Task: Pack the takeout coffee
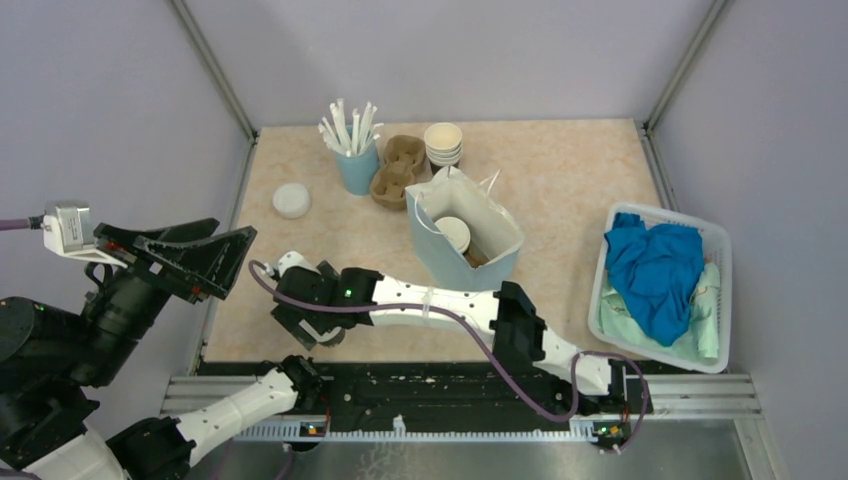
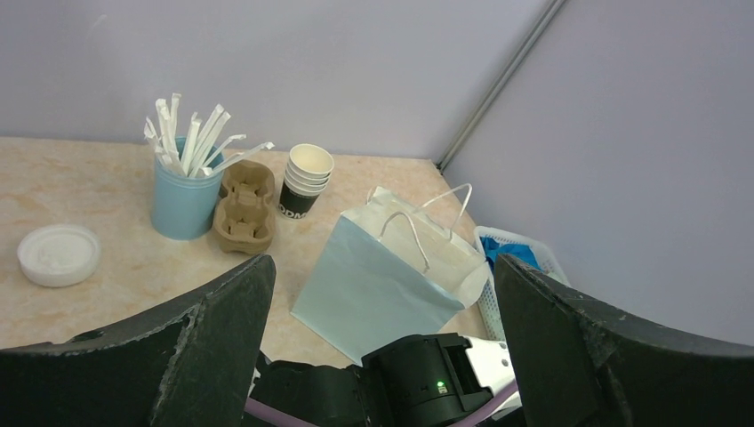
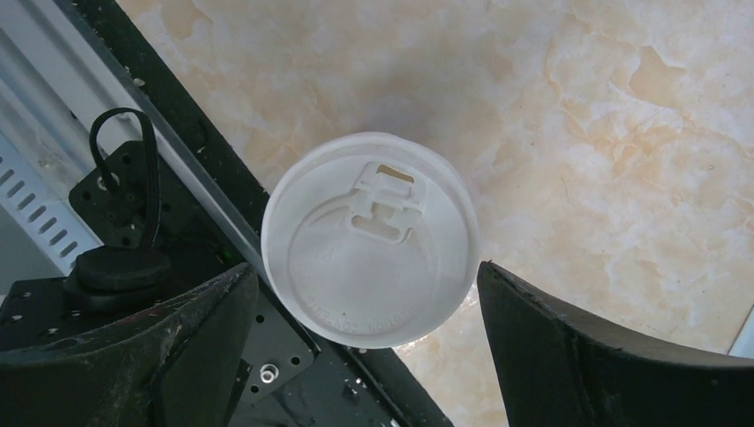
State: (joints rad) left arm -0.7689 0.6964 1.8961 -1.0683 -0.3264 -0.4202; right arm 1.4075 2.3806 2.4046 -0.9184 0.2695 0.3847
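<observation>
- Right gripper (image 3: 364, 269) hung over a lidded cup (image 3: 369, 240) at the table's (image 3: 622, 133) near edge, jaws apart either side.
- Left gripper (image 2: 382, 262) was raised, jaws wide.
- We saw a second cup (image 1: 453, 233) inside the bag (image 1: 440, 262).

I see a matt white plastic lid (image 3: 369, 240) and a smooth marbled tabletop (image 3: 622, 133). The bag (image 2: 373, 285) is matt paper, the cup carrier (image 2: 244, 206) rough moulded pulp, and the jaws grainy black plastic.

Bright, even, diffuse light from above. Shadows faint and soft-edged beside the bag (image 2: 373, 285). White lid (image 3: 369, 240) keeps its relief detail. Wrist views: nearest foreground slightly blurred; top view sharp.
</observation>
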